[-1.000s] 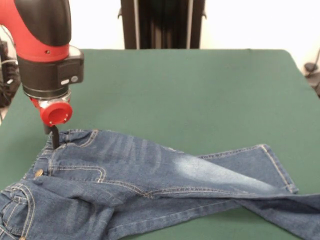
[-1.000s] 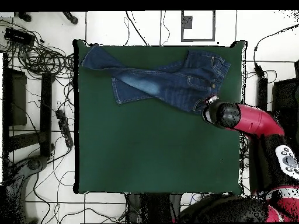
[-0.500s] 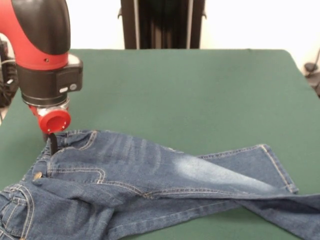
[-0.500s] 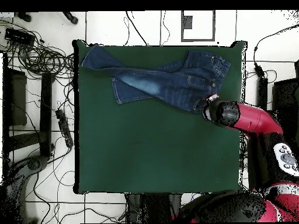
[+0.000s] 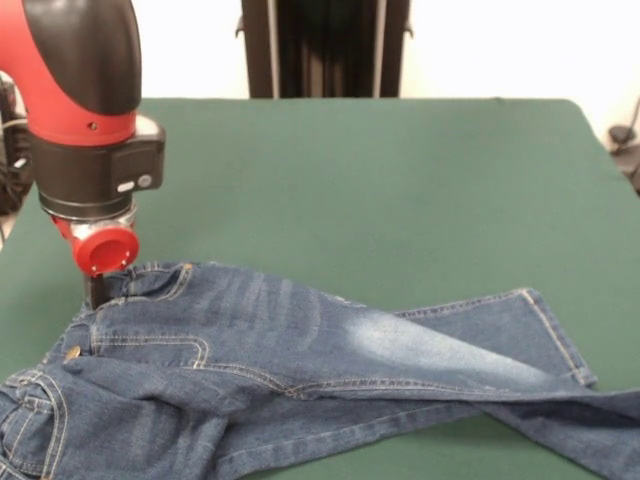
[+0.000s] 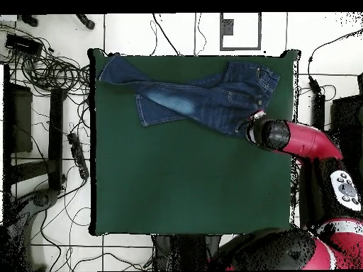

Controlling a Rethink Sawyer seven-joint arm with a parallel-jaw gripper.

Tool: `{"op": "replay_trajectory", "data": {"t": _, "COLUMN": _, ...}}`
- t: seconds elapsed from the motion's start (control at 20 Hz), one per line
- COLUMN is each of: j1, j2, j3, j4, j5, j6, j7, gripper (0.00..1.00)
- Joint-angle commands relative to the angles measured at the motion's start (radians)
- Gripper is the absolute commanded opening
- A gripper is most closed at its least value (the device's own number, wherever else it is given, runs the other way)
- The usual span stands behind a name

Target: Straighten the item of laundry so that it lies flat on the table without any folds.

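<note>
Lying rumpled: jeans, legs crossed, waistband folded under gripper.

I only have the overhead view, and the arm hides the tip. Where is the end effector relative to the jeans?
Observer: In the front view the end effector is down at the waistband corner of the jeans, its dark tip partly behind the denim edge. I cannot tell whether it has a grip.
Operator: Is the cloth flat around there?
Observer: No. Just below the waistband the hip area is folded over on itself, with a raised ridge running toward the legs.
Operator: And the legs?
Observer: The leg with the faded patch lies across the other one and runs out past the picture's right edge. Bare table lies beyond them.
</note>
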Motion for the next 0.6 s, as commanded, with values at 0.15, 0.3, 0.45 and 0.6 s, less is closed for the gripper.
{"op": "replay_trajectory", "data": {"t": 0.15, "j1": 0.066, "j2": 0.04, "j3": 0.039, "j4": 0.02, "j5": -0.031, "j6": -0.018, "j7": -0.044, "gripper": 0.0}}
{"op": "replay_trajectory", "data": {"t": 0.3, "j1": 0.07, "j2": -0.032, "j3": 0.023, "j4": 0.091, "j5": -0.031, "j6": -0.006, "j7": -0.043, "gripper": 0.0}}
{"op": "replay_trajectory", "data": {"t": 0.45, "j1": 0.052, "j2": -0.131, "j3": 0.025, "j4": 0.227, "j5": -0.019, "j6": -0.016, "j7": -0.037, "gripper": 0.0}}
{"op": "replay_trajectory", "data": {"t": 0.6, "j1": 0.022, "j2": -0.202, "j3": 0.032, "j4": 0.35, "j5": -0.025, "j6": -0.067, "j7": -0.031, "gripper": 0.0}}
